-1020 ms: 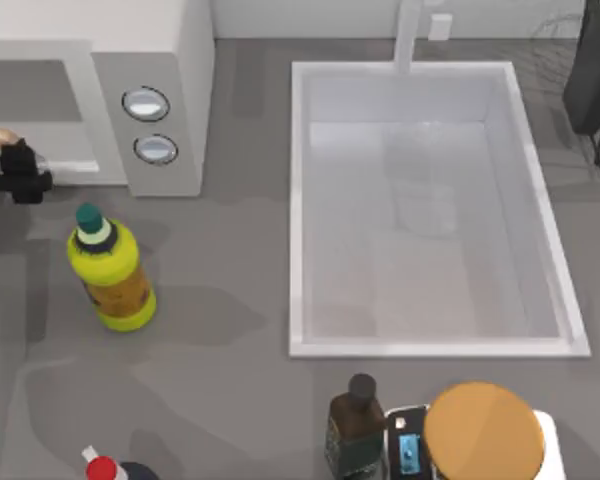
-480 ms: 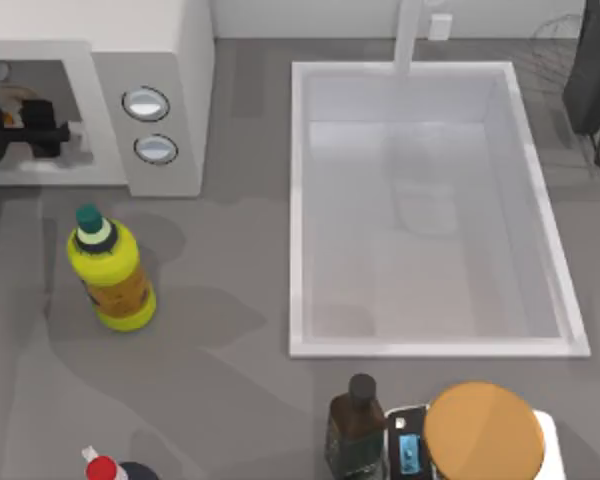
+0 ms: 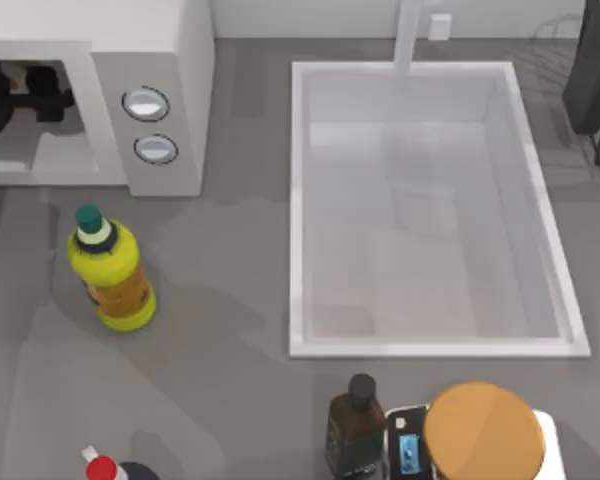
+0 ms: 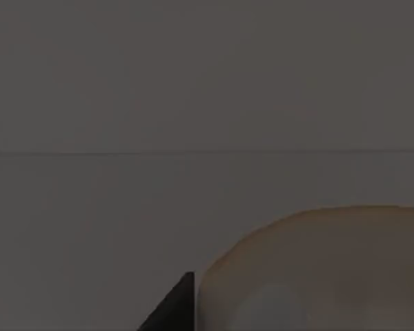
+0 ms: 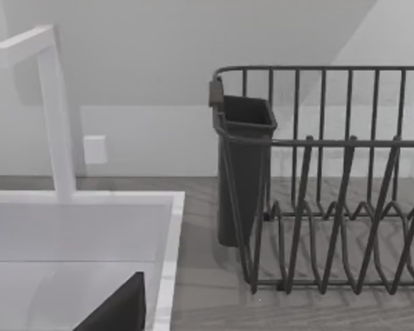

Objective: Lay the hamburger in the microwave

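While the left gripper [image 3: 40, 100] reaches into the cavity of the microwave [image 3: 150, 60] at the surface's far left, its wrist view shows the hamburger [image 4: 317, 269] close against one dark finger [image 4: 176, 307], though whether the jaws clamp it I cannot tell. On the grey surface [image 3: 220, 350] stand a yellow bottle [image 3: 110, 270], a white sink [image 3: 300, 200], a dark bottle [image 3: 355, 425] and a tan disc [image 3: 483, 432]. Near the sink's far right corner sits a wire rack [image 5: 331, 179]. Whether the right gripper is open, I cannot tell.
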Controlling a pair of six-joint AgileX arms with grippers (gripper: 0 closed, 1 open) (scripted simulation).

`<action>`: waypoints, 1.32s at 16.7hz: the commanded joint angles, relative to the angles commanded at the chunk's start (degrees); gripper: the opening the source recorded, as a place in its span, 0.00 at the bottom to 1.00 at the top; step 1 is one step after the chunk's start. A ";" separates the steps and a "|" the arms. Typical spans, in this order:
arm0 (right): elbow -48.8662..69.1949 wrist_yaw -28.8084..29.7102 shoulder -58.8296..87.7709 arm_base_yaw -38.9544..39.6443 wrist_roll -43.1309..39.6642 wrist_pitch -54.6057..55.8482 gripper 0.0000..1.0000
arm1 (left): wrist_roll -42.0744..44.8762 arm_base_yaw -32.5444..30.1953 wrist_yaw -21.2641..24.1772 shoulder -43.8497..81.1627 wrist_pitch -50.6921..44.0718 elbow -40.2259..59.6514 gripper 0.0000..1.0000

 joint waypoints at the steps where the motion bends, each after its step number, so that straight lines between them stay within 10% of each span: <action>1: 0.00 0.00 0.00 0.00 0.00 0.00 1.00 | -0.01 0.00 -0.14 1.14 0.15 1.25 0.00; 7: 0.00 0.00 0.00 0.00 0.00 0.00 1.00 | -0.02 0.01 -0.31 2.71 0.12 2.06 0.00; 20: 0.00 0.00 0.00 0.00 0.00 0.00 1.00 | -0.02 0.01 -0.31 2.71 0.12 2.06 0.98; 22: 0.00 0.00 0.00 0.00 0.00 0.00 1.00 | -0.02 0.01 -0.31 2.71 0.12 2.06 1.00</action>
